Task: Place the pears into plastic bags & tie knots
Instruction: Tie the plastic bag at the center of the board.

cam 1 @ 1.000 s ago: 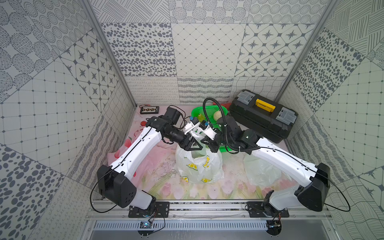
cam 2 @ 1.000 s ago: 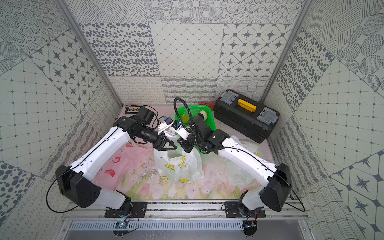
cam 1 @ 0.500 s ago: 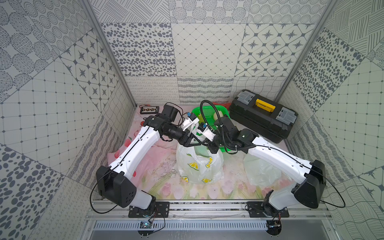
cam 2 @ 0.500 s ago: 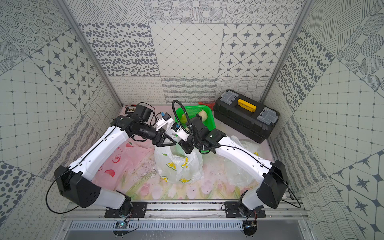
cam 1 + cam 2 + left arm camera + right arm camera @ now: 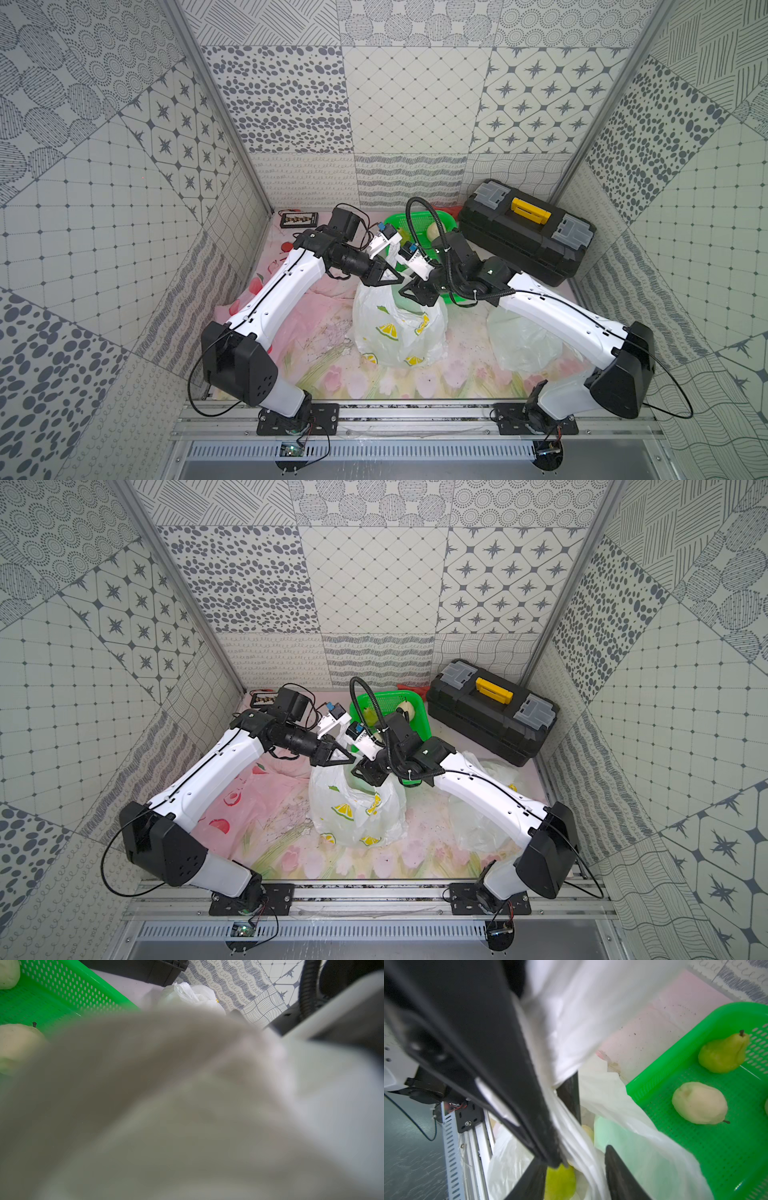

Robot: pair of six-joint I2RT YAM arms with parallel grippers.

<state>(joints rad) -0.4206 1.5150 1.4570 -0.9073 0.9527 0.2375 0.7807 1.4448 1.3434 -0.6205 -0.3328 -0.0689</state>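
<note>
A thin, crinkly white lemon bag (image 5: 397, 332) with yellow lemon slices printed on it stands in the middle of the bench (image 5: 332, 378). The bench has a soft pink cloth with flowers on it. The two white and black arms meet just above the top of the bag.

In the right wrist view the left fingers (image 5: 500, 1076) are long, flat and black. They look pressed together on a strip of the bag's plastic near its top. The right fingers (image 5: 620, 1176) stand apart, and a twisted strip of the same bag runs loose between them. The left wrist view is mostly a grey blur, with plastic right in front of it.

Down inside the bag a smooth yellow-green pear (image 5: 560, 1182) shows. Just behind the bag, on the far side, sits a bright green plastic basket (image 5: 654, 1076) full of little holes. In it lie a green pear (image 5: 722, 1053) with a short dark stem and a round cream pear (image 5: 699, 1103), near each other but not touching.

A second bag (image 5: 523, 340), wrinkly and see-through white, sits low on the right of the bench, partly under the right arm. A hard black toolbox (image 5: 528, 245) with a yellow handle and grey clasps stands in the far right corner, just beside the basket
</note>
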